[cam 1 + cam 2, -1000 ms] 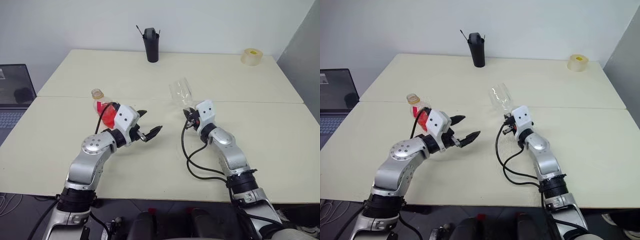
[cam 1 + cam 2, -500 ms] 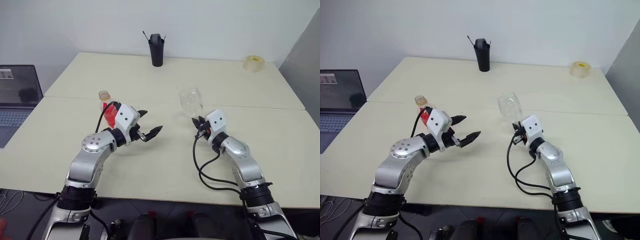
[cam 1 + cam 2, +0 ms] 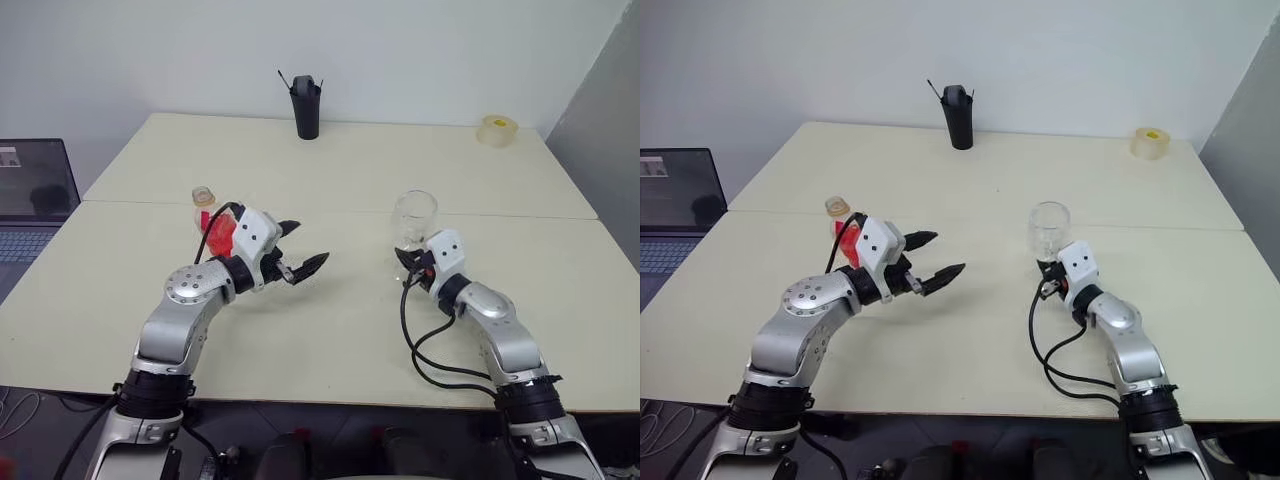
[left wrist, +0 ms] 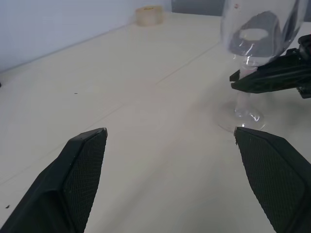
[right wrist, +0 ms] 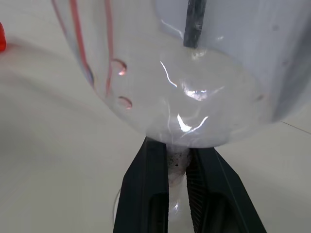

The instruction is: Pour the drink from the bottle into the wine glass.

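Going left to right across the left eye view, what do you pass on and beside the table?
laptop → bottle → left gripper → black cup → wine glass → tape roll

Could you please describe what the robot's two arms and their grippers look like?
Both arms are built of silver-grey metal segments with rounded joint housings and black collars near the base. Each wrist carries a white boxy housing. The left gripper and the right gripper each have two black tapered fingers with textured inner faces. Loose black cables loop along both forearms.
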{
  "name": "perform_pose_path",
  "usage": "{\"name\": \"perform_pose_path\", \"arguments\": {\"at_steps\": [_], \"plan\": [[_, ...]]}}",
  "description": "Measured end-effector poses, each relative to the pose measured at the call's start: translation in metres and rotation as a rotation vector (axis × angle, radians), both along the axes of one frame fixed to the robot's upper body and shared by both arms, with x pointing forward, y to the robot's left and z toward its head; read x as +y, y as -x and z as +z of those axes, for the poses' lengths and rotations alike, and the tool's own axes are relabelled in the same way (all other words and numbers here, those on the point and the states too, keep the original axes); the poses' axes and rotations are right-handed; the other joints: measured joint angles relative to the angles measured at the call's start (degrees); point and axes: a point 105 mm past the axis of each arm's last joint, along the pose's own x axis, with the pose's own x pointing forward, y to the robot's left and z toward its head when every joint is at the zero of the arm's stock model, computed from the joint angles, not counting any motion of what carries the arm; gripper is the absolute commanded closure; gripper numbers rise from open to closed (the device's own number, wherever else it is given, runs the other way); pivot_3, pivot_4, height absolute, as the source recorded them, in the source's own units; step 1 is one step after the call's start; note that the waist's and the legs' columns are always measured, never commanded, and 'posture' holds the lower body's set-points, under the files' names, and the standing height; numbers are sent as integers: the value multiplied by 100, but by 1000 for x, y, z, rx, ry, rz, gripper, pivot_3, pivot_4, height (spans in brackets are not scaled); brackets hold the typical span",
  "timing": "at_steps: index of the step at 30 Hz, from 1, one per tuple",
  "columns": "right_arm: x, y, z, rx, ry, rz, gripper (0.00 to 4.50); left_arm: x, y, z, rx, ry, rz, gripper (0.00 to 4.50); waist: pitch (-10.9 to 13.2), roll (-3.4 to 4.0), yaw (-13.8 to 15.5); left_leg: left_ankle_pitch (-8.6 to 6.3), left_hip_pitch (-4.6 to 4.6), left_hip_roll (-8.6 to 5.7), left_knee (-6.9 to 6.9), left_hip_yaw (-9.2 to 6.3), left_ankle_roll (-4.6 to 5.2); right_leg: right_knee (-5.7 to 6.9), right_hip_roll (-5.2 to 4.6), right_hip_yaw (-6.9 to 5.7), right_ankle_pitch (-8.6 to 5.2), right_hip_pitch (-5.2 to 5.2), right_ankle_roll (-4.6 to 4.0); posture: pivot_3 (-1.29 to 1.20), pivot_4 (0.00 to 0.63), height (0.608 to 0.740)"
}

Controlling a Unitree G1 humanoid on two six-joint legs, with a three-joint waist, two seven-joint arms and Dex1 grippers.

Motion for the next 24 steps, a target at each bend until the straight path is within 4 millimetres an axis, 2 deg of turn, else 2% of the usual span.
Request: {"name": "perform_pose_path", "arguments": {"at_steps": [3,6,11,15,18,21,24], "plan": [[6,-1,8,22,-18,29,4293,-4,10,15,-31,28,-70,0,16,16,-32,0,-7,1,-3,2,0,7,1,8,-1,-14,-2,0,150,740],[17,-3,18,37,-26,68,4294,-1,21,21,-28,5,-127,0,51,45,-74,0,-30,3,-6,6,0,25,8,17,-4,-56,-8,0,150,740],[50,-2,35,10,-21,187,4294,12,41,8,94,-40,-185,0,104,72,-107,5,-118,10,5,-3,-8,39,9,12,-3,-144,-11,0,150,740],[77,-1,48,-36,-37,277,4295,23,45,4,139,-35,-165,0,120,68,-101,5,-130,3,4,-4,-8,33,5,7,-3,-152,-11,0,150,740],[86,-2,40,-29,-34,302,4295,28,44,4,136,-28,-128,0,128,60,-46,5,-131,-1,7,-3,-9,32,-1,4,-3,-151,-10,0,150,740],[87,-6,25,-8,-20,294,4295,32,42,4,138,-13,-89,0,132,61,-17,6,-131,-1,9,-2,-9,33,-1,3,-2,-151,-9,0,150,740],[89,-8,24,-23,-33,292,4296,32,40,5,136,10,-63,0,132,61,-18,6,-128,4,8,-3,-10,36,-1,5,-2,-151,-9,0,150,740]]}}
